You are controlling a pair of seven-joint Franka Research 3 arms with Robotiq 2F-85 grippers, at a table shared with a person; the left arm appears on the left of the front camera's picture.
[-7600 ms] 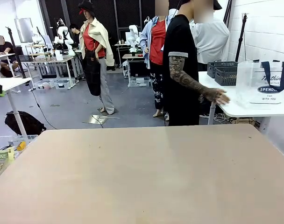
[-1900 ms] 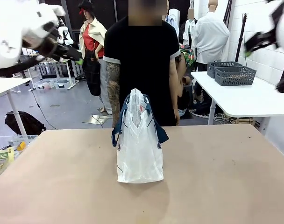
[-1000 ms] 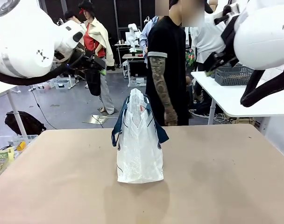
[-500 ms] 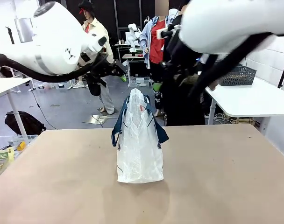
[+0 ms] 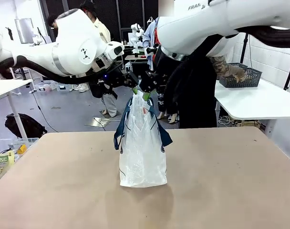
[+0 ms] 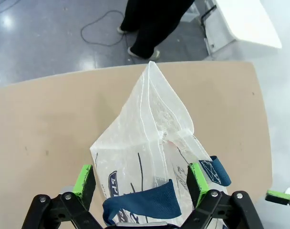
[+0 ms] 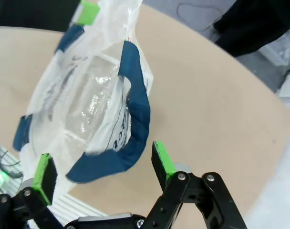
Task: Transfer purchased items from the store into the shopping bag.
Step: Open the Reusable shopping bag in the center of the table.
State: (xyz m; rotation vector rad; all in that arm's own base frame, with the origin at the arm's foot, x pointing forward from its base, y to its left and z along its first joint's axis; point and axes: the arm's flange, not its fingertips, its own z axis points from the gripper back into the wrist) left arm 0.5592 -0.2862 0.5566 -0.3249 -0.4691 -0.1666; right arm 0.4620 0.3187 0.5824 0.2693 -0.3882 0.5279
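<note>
Just over bag rim (image 5: 140,102): L-claw (image 6: 141,179), R-claw (image 7: 103,168)

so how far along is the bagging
Early. Done: the shopping bag stands upright on the table. In hand: the left end effector and right end effector hover open over its navy handles, gripping nothing. Left: everything else. The bag looks empty, and the person's hand is at a grey basket on the side table.
</note>
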